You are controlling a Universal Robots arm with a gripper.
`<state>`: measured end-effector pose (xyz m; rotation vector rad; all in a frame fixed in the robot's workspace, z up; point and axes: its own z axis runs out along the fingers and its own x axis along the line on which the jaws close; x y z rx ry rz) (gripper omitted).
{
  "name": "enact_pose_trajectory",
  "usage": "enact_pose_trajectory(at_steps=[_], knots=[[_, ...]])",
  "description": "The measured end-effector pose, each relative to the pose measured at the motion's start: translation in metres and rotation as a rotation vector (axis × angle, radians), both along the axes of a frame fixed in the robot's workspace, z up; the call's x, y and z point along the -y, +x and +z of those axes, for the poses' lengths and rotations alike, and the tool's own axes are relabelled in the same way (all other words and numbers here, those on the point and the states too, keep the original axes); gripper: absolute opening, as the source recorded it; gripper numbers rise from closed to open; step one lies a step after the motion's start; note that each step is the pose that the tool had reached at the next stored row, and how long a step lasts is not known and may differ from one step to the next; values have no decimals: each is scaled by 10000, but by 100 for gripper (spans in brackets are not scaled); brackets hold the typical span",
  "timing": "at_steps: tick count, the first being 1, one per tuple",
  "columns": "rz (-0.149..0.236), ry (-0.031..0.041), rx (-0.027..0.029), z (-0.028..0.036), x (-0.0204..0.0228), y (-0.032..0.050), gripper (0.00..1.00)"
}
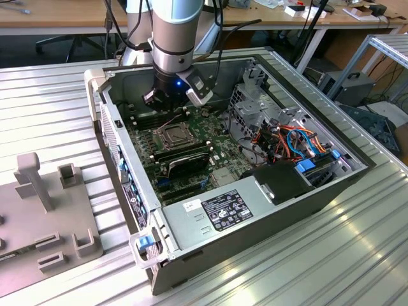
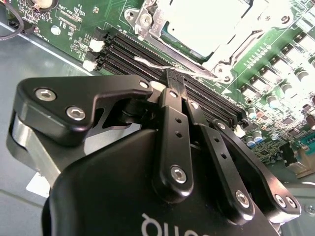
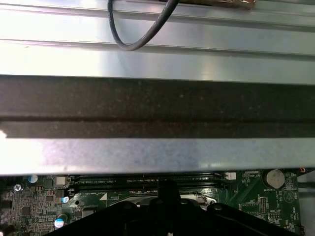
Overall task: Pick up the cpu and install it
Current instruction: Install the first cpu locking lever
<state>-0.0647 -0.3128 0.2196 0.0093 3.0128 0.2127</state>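
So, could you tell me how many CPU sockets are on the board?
1: the socket sits mid-board, near the gripper. The arm hides some board.

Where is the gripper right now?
In the exterior view the gripper is inside the open computer case, low over the motherboard, just beyond the CPU socket. In the second wrist view its fingertips sit over the memory slots.

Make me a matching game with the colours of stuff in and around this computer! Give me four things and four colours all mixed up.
Things:
1. pincer
2. motherboard
3. cables inside the case, toward the exterior view's right
4. stand outside the case, on the exterior view's left

Colours:
A. green
B. orange and blue
C. black
D. grey

Right pairs: 1-C, 2-A, 3-B, 4-D.
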Motion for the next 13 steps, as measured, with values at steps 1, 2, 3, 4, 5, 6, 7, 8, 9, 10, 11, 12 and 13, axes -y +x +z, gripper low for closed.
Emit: enact_pose_trajectory(at_steps=[1, 2, 3, 4, 5, 6, 7, 8, 9, 10, 11, 12, 13], knots=[[0, 2, 1, -1, 0, 0, 11], [0, 2, 2, -1, 0, 1, 11], [0, 2, 2, -2, 0, 0, 11], [0, 6, 4, -7, -1, 1, 11], [1, 5, 4, -13, -1, 2, 11], [2, 3, 1, -18, 0, 3, 11], [2, 3, 2, -28, 0, 6, 11], [1, 2, 1, -36, 0, 8, 11], [1, 3, 2, -43, -1, 11, 11], [1, 3, 1, -51, 0, 14, 11], [1, 2, 1, -60, 0, 18, 11], [0, 2, 1, -66, 0, 21, 11], [0, 2, 1, -75, 0, 26, 11]])
